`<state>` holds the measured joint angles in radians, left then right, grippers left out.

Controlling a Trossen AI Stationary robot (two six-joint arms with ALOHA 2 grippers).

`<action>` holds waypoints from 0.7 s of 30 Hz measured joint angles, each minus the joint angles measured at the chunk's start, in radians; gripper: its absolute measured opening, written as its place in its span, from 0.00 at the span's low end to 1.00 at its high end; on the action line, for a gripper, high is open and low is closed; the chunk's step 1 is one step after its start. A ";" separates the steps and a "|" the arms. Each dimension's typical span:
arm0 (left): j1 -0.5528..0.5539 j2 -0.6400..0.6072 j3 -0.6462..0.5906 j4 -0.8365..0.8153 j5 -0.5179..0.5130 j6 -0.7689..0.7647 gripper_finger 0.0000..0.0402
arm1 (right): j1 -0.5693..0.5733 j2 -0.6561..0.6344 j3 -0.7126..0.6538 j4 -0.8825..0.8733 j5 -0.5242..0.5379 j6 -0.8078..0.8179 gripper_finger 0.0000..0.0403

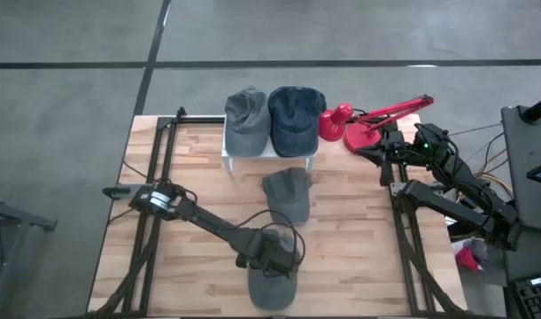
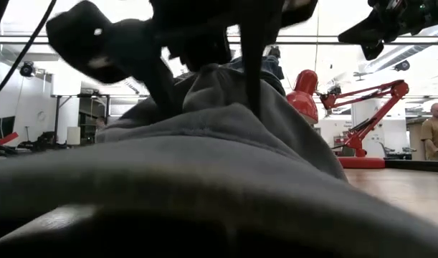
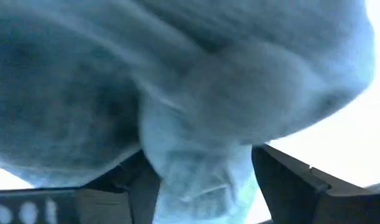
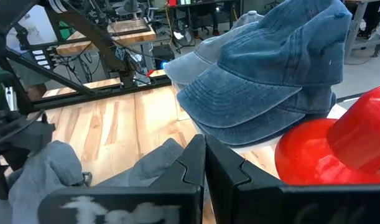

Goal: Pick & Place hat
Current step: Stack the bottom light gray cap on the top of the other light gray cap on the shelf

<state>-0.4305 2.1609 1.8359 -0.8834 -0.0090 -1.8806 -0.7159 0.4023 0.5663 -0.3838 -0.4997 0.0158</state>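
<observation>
Spanning the scene, the wooden table (image 1: 181, 159) carried all the work, and a white stand (image 1: 268, 156) at its far edge served as the collection place, which is presumably why caps already sat side by side on it: two stacked blue caps (image 1: 296, 118) and, touching them, a pale grey cap (image 1: 246, 120). A red desk lamp (image 1: 369, 124) stood just beside the stand, near the right arm. Another grey cap (image 1: 288, 193) lay on the bare wood just in front of the stand. The task's hat (image 1: 272, 285) lay at the near edge of the table, directly under the left gripper (image 1: 272, 257); its long axis appeared to run from the near edge toward the stand, though which end bore the brim could not be told, the gripper covering its far part. The left wrist view showed the dark fingers (image 3: 289, 174) parted, with a fold of grey cloth bunched between them, so the claw was judged to be closing around the crown for a lift. The right gripper (image 4: 205, 163) waited at the far right by the lamp, its fingers pressed together on nothing.
</observation>
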 joint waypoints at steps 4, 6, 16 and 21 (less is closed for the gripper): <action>0.005 0.001 -0.037 0.016 0.004 -0.004 0.51 | 0.000 0.000 0.000 0.000 0.000 0.000 0.02; 0.006 0.000 -0.065 0.055 0.004 -0.017 0.46 | 0.000 0.000 0.000 0.000 0.000 0.000 0.02; 0.005 0.000 -0.147 0.204 0.007 -0.072 0.04 | 0.000 0.000 0.000 0.000 0.000 0.000 0.02; 0.003 -0.022 -0.092 0.166 0.019 -0.058 0.01 | 0.000 0.000 0.000 -0.001 0.000 -0.014 0.02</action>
<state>-0.4275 2.1389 1.7435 -0.7174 0.0101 -1.9385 -0.7158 0.4023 0.5663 -0.3843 -0.4995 0.0014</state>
